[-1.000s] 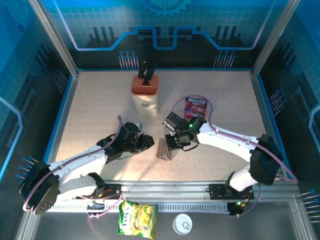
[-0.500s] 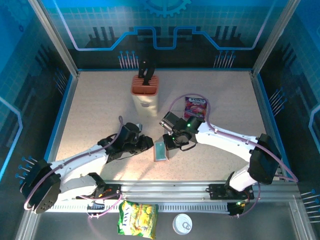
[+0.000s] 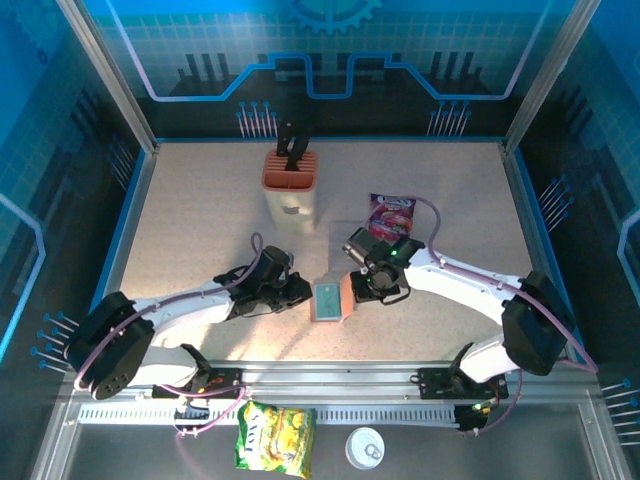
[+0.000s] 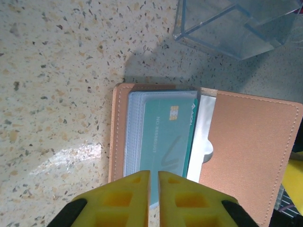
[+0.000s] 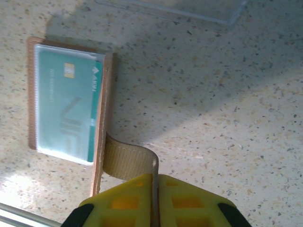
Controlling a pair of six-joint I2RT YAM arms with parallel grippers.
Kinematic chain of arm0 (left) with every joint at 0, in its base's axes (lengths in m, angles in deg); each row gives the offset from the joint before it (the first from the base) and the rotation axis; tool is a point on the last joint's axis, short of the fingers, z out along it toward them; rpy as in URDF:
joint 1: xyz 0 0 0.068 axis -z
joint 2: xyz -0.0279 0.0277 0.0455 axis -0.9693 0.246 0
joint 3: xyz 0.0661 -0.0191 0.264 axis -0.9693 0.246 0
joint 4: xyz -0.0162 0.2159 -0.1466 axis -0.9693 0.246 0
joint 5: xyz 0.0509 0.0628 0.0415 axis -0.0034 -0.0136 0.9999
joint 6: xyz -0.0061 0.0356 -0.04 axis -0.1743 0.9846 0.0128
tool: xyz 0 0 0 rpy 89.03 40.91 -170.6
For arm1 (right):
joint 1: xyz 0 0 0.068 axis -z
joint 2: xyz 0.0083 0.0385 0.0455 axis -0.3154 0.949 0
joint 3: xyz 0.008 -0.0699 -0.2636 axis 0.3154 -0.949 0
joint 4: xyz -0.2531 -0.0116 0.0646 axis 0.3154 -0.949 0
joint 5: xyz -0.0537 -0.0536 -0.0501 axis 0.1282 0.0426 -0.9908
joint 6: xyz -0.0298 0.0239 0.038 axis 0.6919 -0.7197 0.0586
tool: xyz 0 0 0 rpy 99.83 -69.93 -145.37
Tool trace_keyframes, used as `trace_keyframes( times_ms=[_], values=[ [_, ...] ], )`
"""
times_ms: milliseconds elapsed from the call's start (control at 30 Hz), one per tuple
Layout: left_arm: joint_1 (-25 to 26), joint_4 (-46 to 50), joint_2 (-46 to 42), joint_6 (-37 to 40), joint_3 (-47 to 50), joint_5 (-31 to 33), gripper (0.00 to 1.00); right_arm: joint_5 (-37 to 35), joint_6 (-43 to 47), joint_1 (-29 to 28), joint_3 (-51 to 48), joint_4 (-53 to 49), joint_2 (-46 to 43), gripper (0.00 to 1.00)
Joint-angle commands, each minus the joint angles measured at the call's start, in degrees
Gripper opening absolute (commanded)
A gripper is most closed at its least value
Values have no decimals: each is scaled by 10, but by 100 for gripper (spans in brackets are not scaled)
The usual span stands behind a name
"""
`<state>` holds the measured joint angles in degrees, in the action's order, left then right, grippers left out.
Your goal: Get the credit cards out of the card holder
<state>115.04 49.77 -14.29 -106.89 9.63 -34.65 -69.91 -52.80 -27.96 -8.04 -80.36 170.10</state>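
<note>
The card holder point(image 3: 346, 299), a brown wallet, lies open on the table between my two grippers, its right cover raised. A teal credit card point(image 3: 326, 297) sits face up in its clear pocket stack. In the left wrist view the card point(image 4: 165, 137) fills the left half of the card holder point(image 4: 246, 146). My left gripper point(image 4: 154, 174) hangs over the card's near edge, jaws almost together with a thin slit and nothing pinched. My right gripper point(image 5: 155, 177) is shut on the holder's tan strap point(image 5: 125, 161), beside the brown edge point(image 5: 102, 132) and the card point(image 5: 66, 109).
An orange-topped knife block point(image 3: 290, 185) stands behind the holder. A purple snack packet point(image 3: 391, 213) lies at the back right. A clear plastic tray point(image 4: 236, 23) sits just beyond the holder. A yellow packet point(image 3: 275, 437) and a white lid point(image 3: 364, 447) lie on the front ledge.
The card holder went from standing on edge in the right gripper to lying open with its right cover raised. The left gripper moved down toward it and its jaws narrowed.
</note>
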Motion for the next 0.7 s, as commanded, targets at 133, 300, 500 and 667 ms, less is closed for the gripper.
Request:
trace_keyframes(
  times_ms=[133, 300, 500, 667],
  values=[
    [8, -46, 43, -15, 15, -24, 9, -20, 12, 14, -37, 12, 8, 9],
    [7, -53, 62, -23, 19, -23, 5, -29, 13, 15, -46, 20, 27, 10],
    [7, -61, 72, -31, 27, -18, 3, -46, 14, 15, -49, 18, 45, 12],
    [7, -60, 79, -35, 29, -17, 2, -62, 19, 16, -49, 22, 62, 13]
  ],
)
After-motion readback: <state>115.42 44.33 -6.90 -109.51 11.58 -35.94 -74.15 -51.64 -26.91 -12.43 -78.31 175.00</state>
